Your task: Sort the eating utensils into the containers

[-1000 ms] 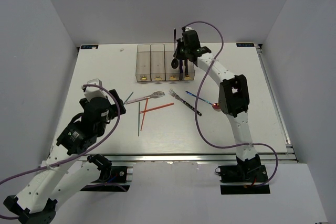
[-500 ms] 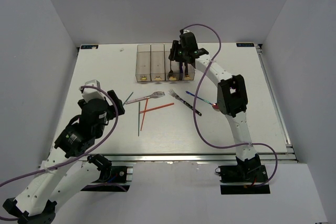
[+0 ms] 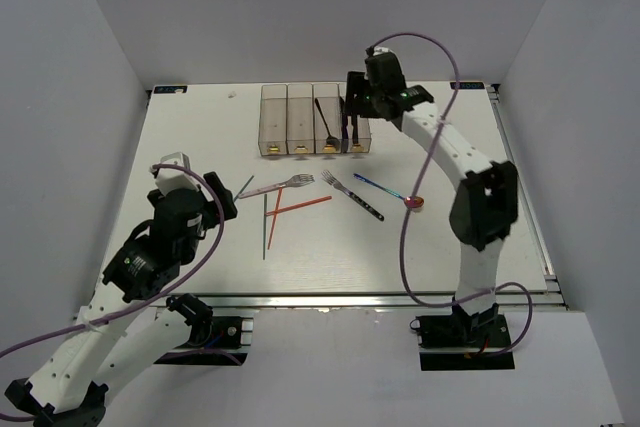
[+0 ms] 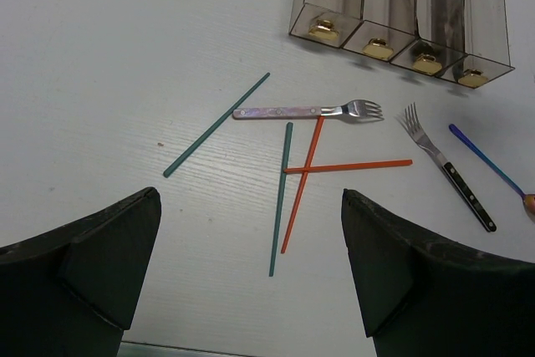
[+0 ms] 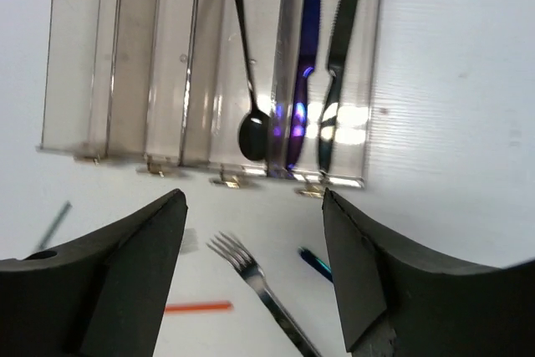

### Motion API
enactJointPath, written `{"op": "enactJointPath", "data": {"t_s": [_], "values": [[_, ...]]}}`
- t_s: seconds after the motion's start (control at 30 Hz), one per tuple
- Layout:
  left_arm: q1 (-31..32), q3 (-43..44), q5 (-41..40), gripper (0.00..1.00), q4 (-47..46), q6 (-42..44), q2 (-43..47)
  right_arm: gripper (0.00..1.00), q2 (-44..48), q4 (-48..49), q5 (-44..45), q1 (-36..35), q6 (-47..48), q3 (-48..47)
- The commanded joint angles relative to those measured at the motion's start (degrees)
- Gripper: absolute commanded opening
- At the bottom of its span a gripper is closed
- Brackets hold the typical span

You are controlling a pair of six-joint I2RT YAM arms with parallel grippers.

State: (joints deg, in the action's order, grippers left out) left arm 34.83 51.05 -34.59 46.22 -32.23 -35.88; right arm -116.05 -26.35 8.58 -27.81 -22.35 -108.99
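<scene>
A black spoon (image 5: 244, 56) lies in the third of four clear bins (image 5: 134, 56) and two knives (image 5: 303, 64) in the fourth, just ahead of the right gripper (image 5: 251, 202), whose fingers are spread apart and empty. Loose forks (image 4: 309, 111) and chopsticks (image 4: 347, 166) lie on the white table (image 4: 125, 56) before the left gripper (image 4: 249, 198), likewise spread wide

A white table (image 3: 200, 147) with a faintly grained top was enclosed on three sides by plain pale grey panels: a left wall (image 3: 60, 77), a far wall (image 3: 320, 7) and a right wall (image 3: 590, 97). A metal rail (image 3: 330, 299) was fixed along the near edge. The scene was lit evenly, and only soft shadows were cast.
</scene>
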Motion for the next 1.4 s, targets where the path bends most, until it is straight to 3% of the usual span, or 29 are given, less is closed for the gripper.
{"op": "enactJointPath", "data": {"t_s": [0.0, 0.1, 0.27, 0.37, 0.53, 0.97, 1.1, 1.2, 1.3, 1.37], "values": [[-0.2, -0.4, 0.2, 0.98, -0.7, 0.2, -0.8, 0.72, 9.0, -4.9, 0.1, 0.5, 12.6, 9.9], [-0.1, -0.4, 0.6, 0.98, -1.0, 0.3, -0.9, 0.71, 13.6, -12.6, -2.9, 0.8, 23.8, 18.2], [-0.2, -0.4, 0.8, 0.98, -1.0, 0.5, -1.0, 0.70, 21.8, -8.2, -10.0, 2.5, 35.3, 33.0], [-0.1, -0.5, 0.9, 0.98, -1.0, 0.5, -0.9, 0.69, 20.9, -10.6, -16.9, 3.6, 39.1, 33.8], [-0.1, -0.6, 1.4, 0.98, -1.2, 0.8, -0.2, 0.66, 13.8, -13.1, -10.0, 4.5, 41.2, 31.9], [-0.1, -0.8, 2.9, 0.98, -1.9, 1.4, 0.0, 0.57, 3.1, -9.3, -11.8, 6.3, 45.1, 29.8], [-0.1, -0.8, 3.1, 0.98, -2.0, 1.5, 0.1, 0.48, -0.8, -10.8, -13.8, 7.0, 46.0, 29.1], [-0.1, -0.8, 3.2, 0.98, -2.0, 1.6, 0.2, 0.20, -2.3, -13.6, -14.8, 7.6, 45.0, 28.6], [-0.1, -0.8, 3.1, 0.98, -2.0, 1.6, 0.3, 0.00, -1.0, -14.3, -15.3, 7.8, 44.6, 30.0], [-0.1, -0.8, 3.0, 0.98, -1.9, 1.6, 0.5, 0.00, 0.3, -14.1, -16.0, 7.7, 44.1, 30.8]]}}
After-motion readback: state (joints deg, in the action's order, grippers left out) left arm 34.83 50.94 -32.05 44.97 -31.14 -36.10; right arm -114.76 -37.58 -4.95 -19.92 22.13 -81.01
